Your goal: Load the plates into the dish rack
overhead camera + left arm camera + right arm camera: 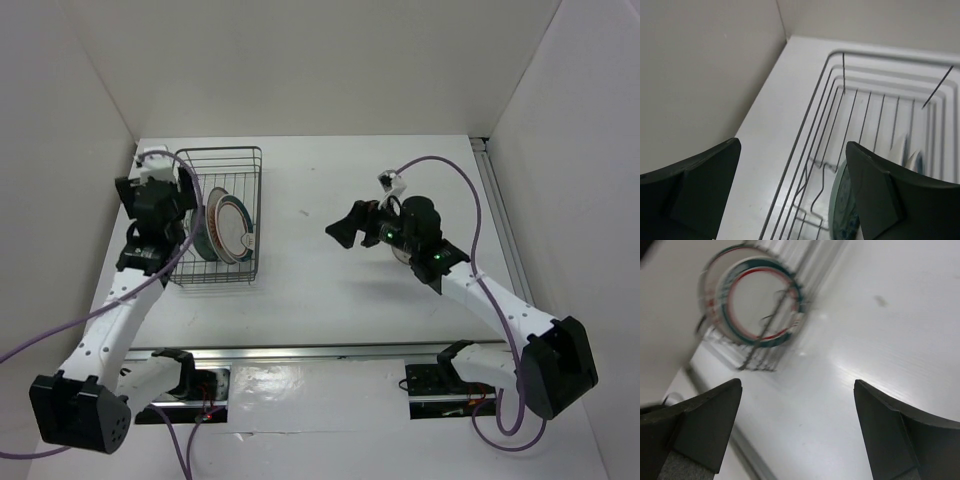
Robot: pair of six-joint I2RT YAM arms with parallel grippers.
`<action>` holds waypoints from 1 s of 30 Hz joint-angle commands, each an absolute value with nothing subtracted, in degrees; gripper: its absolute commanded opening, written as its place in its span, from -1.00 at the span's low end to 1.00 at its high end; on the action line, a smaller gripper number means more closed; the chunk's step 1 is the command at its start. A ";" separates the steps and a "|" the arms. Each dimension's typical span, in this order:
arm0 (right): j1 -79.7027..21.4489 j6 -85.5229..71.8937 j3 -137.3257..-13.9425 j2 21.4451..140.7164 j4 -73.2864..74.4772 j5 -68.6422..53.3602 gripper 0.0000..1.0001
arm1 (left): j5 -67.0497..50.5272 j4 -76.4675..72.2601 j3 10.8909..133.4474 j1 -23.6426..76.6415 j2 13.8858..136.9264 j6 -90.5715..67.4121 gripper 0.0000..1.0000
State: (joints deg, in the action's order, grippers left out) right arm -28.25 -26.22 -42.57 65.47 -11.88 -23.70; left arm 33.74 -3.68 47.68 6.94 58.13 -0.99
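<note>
We see a white table (330,300) with plain white walls (300,60) on three sides, like a little box room. The table top is smooth and a bit shiny, and light shines off it not far from the dish rack (222,160).

The dish rack sits on the table, close to the left wall. It is a dark wire basket with thin prongs that stick up. The plates (225,228) stand on their edges inside the near half of the dish rack. The teal-blue patterned plate (845,200) is on the side of the rack next to the left wall. The white plate with teal and red rings (762,302) is on the side that faces the open table. One more plate (712,287) stands behind it, but it is too blurry for us to tell its pattern.

The left claw (792,147) hangs over the left edge of the dish rack. It is wide open and holds nothing.

The right claw (798,387) is well apart from the dish rack, out over the bare table, and points toward it. It is wide open and empty too.

A silver rail (320,352) runs along the near edge of the table, past the dish rack. Purple cables (470,200) loop from the arms.
</note>
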 commanded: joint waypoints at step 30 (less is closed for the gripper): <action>-20.92 -73.04 -48.60 78.04 32.17 42.63 0.98 | 4.93 12.84 62.23 5.27 50.80 -27.33 1.00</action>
State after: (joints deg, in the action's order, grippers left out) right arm -23.03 -68.97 -45.28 76.62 30.13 39.51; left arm 7.40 16.62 62.04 5.54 52.99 -25.93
